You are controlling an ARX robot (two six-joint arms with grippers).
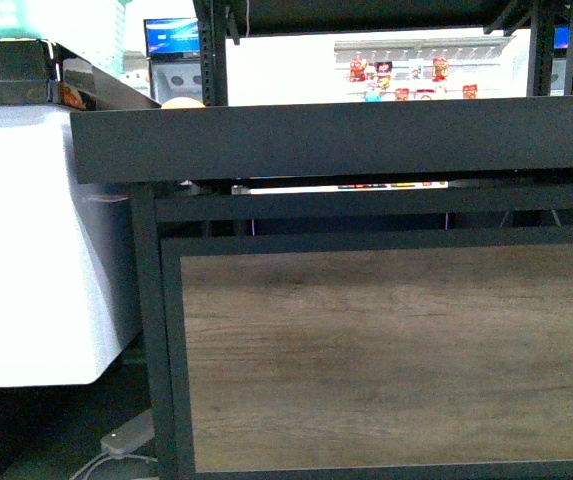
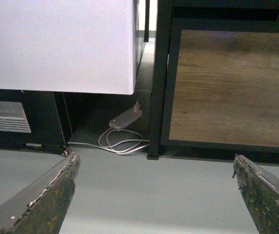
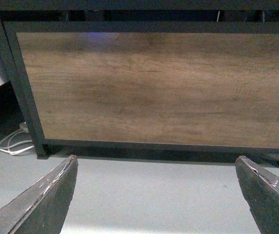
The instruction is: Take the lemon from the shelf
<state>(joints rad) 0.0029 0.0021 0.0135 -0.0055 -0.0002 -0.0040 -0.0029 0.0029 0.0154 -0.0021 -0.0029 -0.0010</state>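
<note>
Both arms are sitting outside my front view; a yellow lemon (image 1: 183,101) is peeking over the shelf (image 1: 336,135) rim. My left gripper (image 2: 155,163) is gaping, empty, above the floor (image 2: 144,200). My right gripper (image 3: 156,163) is gaping, empty, facing a wood panel (image 3: 154,87).

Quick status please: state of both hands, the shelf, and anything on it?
left hand: open, empty, near the floor.
right hand: open, empty, near the floor.
shelf: upright; tray inside hidden by its rim.
yellow round thing, maybe the lemon: behind the tray rim, only top showing.
</note>
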